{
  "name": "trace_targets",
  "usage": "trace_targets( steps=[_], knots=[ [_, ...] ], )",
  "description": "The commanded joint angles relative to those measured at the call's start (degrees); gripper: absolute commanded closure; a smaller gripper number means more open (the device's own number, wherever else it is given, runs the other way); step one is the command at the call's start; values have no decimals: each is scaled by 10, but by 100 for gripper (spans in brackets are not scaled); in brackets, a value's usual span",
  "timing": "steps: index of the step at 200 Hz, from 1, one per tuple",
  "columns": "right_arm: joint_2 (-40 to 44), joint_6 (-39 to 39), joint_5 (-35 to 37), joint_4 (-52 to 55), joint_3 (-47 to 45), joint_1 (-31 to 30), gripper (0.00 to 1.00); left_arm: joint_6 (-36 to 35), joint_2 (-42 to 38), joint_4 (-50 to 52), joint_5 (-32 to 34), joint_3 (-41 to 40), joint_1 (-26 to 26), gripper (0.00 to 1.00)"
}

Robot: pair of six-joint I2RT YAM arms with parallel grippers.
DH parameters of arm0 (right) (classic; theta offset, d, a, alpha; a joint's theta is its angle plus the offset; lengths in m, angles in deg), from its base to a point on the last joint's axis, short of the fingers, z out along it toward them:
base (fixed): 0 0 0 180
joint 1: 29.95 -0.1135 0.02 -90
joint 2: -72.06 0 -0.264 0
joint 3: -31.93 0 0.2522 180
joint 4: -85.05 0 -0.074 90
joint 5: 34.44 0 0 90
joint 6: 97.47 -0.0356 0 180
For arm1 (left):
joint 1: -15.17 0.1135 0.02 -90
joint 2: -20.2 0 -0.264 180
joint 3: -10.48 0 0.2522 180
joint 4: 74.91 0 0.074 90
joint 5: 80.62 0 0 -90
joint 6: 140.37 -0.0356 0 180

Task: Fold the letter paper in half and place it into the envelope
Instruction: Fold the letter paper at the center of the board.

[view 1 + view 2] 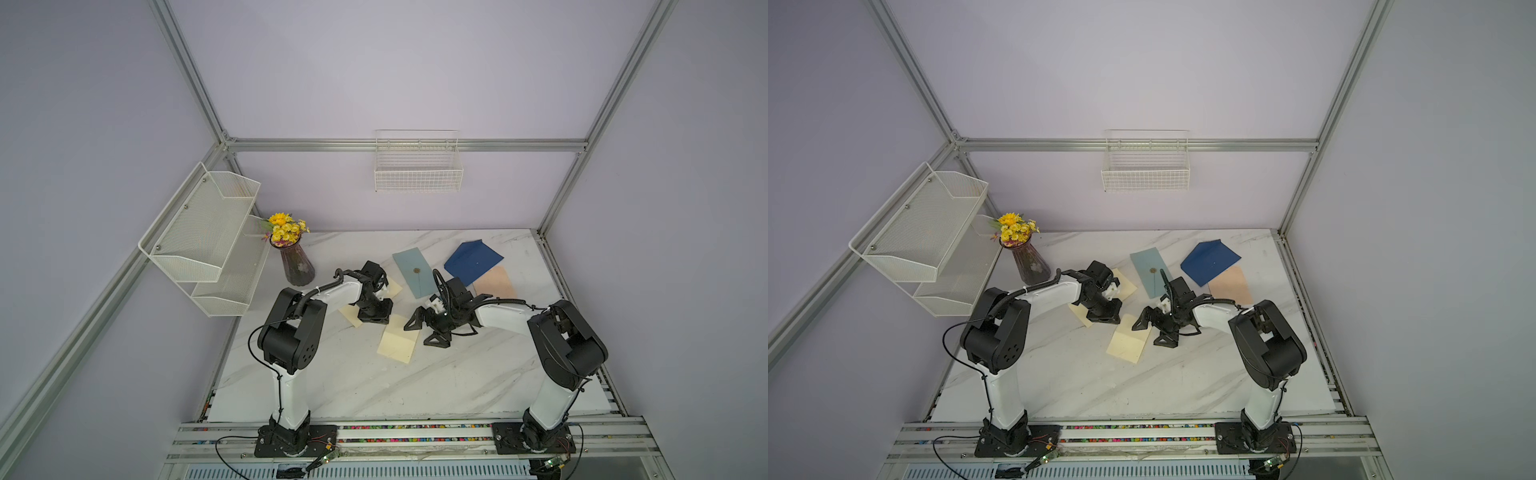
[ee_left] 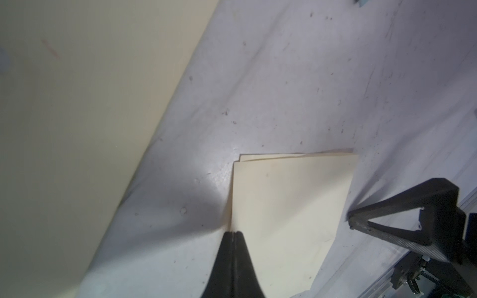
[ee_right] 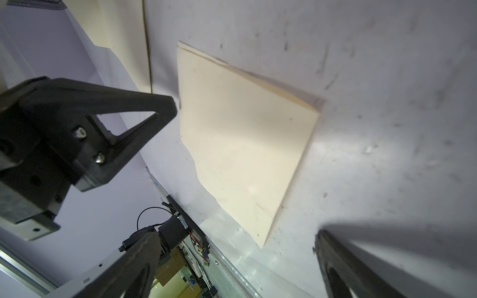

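The marble counter [image 1: 353, 386] stood between lilac walls [image 1: 395, 75], wire basket [image 1: 417, 178] at twelve o'clock; left claw [image 2: 234, 233] was together, right claw [image 1: 423, 334] apart.

The letter paper [image 1: 398, 338] is cream and already folded in half. It lies flat near the middle of the table [image 1: 353, 386], skewed to the table's edges. In the left wrist view [image 2: 289, 211] its two layers sit slightly offset at one corner. In the right wrist view [image 3: 245, 139] one side edge looks wavy. The cream envelope [image 1: 349, 316] lies flat nearby, toward the table's far left corner, with a strip of bare table between it and the paper. Part of it is hidden.
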Motion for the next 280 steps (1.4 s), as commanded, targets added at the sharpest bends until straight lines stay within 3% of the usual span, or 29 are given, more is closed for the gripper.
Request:
trace_targets(
  steps=[1,83,136,172,186,202,228,236,280],
  knots=[
    [-22,-29,16,-38,-17,-15,3,-1,0,-16,-11,9,-4,100],
    [11,-80,18,-147,-55,-20,6,-12,4,-26,-11,-26,-4,100],
    [12,-85,36,-143,-55,-20,34,-18,1,-23,-15,-28,-4,100],
    [16,-78,60,-111,-43,-20,67,-19,-23,4,-13,3,-4,100],
    [19,-73,65,-103,-38,-20,81,-16,-43,15,-10,18,-4,87],
    [18,-76,67,-99,-31,-19,100,-11,-63,28,1,33,-4,57],
    [26,-84,72,-92,-6,-20,100,15,-86,41,25,52,-3,19],
    [27,-88,73,-89,7,-20,100,26,-92,41,28,57,0,1],
    [19,-118,87,-87,92,-6,100,114,-103,25,2,93,15,0]
  ],
)
